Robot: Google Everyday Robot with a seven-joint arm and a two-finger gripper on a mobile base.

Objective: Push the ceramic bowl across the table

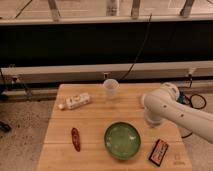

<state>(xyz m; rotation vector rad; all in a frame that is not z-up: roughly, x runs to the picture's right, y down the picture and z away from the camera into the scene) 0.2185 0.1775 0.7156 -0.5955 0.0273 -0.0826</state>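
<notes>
The ceramic bowl (pixel 122 140) is round, glossy green and empty. It sits near the front middle of the light wooden table (pixel 95 121). My white arm (pixel 172 112) reaches in from the right over the table's right side. My gripper (pixel 150 120) hangs at the arm's left end, just to the right of the bowl's far rim and a little above the table, apart from the bowl.
A translucent white cup (pixel 110 89) stands at the back middle. A white bottle (pixel 76 101) lies at the back left. A red-brown snack bar (pixel 75 138) lies front left. A black and red packet (pixel 159 152) lies front right, beside the bowl.
</notes>
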